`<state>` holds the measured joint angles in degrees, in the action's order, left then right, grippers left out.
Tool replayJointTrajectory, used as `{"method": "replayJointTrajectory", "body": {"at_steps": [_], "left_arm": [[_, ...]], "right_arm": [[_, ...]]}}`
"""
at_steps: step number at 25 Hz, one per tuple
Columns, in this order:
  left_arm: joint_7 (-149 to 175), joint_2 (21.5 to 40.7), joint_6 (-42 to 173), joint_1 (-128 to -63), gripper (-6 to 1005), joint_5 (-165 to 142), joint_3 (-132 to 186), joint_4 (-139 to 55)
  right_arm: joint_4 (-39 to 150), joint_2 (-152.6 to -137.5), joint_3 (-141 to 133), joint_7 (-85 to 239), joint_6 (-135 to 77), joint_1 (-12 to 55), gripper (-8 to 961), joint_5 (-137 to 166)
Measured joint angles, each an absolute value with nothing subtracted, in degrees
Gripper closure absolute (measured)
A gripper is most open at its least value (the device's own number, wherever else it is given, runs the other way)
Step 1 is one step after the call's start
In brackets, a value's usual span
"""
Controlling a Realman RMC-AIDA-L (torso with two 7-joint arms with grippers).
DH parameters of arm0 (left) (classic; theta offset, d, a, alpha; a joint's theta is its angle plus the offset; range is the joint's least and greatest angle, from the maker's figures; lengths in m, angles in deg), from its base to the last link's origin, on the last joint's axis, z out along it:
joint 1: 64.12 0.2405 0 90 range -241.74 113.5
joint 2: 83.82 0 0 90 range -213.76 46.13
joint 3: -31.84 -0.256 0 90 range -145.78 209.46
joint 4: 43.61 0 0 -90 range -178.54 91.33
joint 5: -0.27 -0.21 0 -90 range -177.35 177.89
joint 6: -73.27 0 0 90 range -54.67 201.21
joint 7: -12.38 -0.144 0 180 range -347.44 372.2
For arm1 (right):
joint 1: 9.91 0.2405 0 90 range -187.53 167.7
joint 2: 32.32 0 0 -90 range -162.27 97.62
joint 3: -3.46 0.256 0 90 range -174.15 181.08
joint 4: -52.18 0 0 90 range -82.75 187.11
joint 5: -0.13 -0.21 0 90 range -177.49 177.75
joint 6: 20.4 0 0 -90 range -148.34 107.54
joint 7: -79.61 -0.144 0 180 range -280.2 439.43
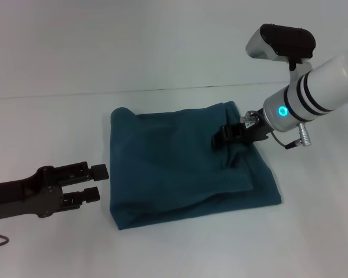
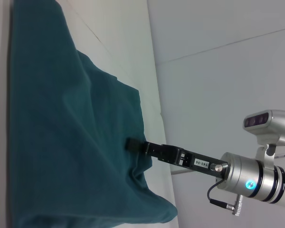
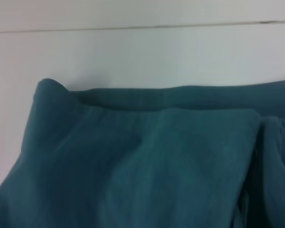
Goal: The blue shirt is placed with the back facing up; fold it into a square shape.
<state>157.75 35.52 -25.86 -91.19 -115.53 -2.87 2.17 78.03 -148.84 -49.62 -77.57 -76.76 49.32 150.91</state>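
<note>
White table (image 1: 46, 127) and a pale wall behind it fill the head view. Mid-table lies the blue shirt (image 1: 174, 168), folded into a rough square with layers stacked and a fold edge crossing its near half. At the shirt's right part, the right gripper (image 1: 221, 139) comes in from the right and sits down on the cloth; whether its fingers are apart or pinching cannot be told. To the left of the shirt, just off its edge, the left gripper (image 1: 96, 182) hangs well above the table with fingers spread and nothing between them.

From the left wrist, the shirt (image 2: 61, 142) fills one side and the right gripper (image 2: 133, 144) touches its edge.

From the right wrist, only shirt (image 3: 142, 161) layers and table (image 3: 133, 52) show.
</note>
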Motion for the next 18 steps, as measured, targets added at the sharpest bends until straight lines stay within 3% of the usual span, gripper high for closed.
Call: {"method": "replayJointTrajectory", "body": {"at_steps": [6,12,18], "left_arm": [[157.7,35.54,-25.8,-91.2,234,-115.5,-2.9,1.7],[157.7,35.54,-25.6,-91.2,233,-115.5,-2.9,1.6],[157.7,35.54,-25.6,-91.2,233,-115.5,-2.9,1.6]], "right_arm": [[78.5,-148.96,-49.7,-77.1,-76.9,49.4,524,150.6],[78.6,-148.93,-49.6,-77.3,-77.0,49.3,749,150.6],[79.7,-148.35,-49.2,-76.8,-77.2,48.2,882,146.6]]}}
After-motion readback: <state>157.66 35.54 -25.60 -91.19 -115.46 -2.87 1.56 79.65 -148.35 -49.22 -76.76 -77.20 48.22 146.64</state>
